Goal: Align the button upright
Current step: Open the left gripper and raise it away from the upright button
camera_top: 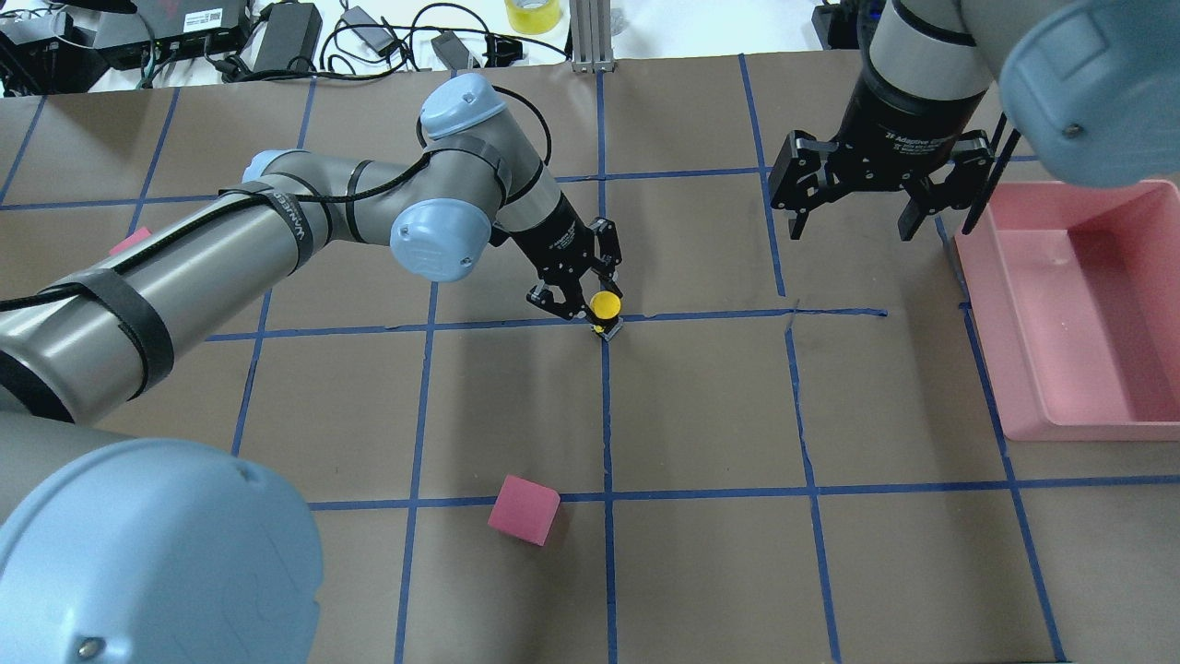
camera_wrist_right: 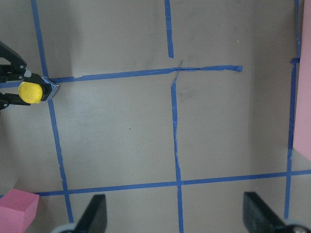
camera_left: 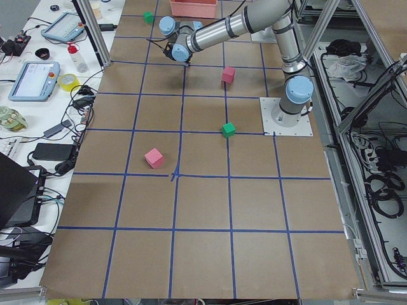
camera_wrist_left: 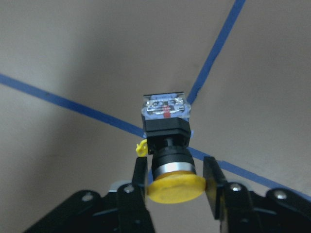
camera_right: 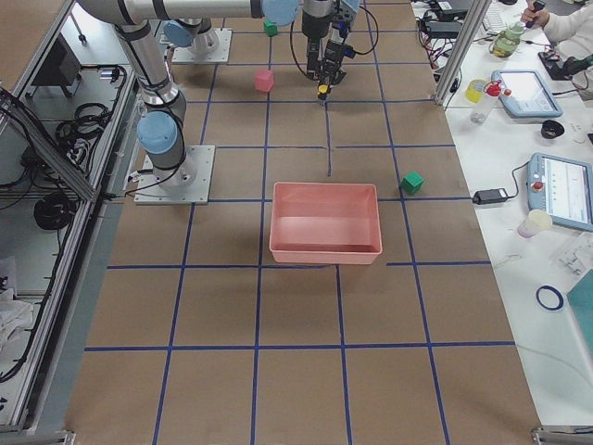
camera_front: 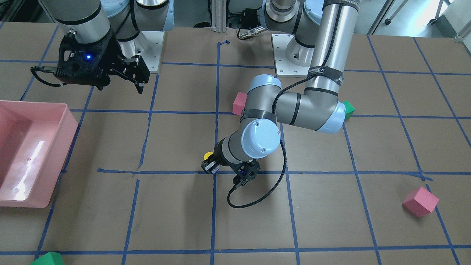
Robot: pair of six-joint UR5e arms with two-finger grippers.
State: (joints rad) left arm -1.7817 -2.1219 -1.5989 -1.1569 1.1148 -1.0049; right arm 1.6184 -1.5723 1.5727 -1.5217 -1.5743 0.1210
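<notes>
Button [camera_top: 605, 305]: set on the desk [camera_top: 701, 415] at a tape crossing, slightly tilted, its yellow cap between the left gripper's [camera_wrist_left: 175, 172] jaws. Right gripper [camera_top: 855, 221]: held above the desk beside a pink bin [camera_top: 991, 332], jaws released.

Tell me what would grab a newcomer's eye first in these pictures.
Probably the button, its bright yellow cap standing out at a crossing of blue tape lines mid-table. The left gripper has its fingers on either side of the cap; whether they squeeze it I cannot tell. Next comes the big pink tray on the robot's right, with the right gripper hanging open near it.
</notes>
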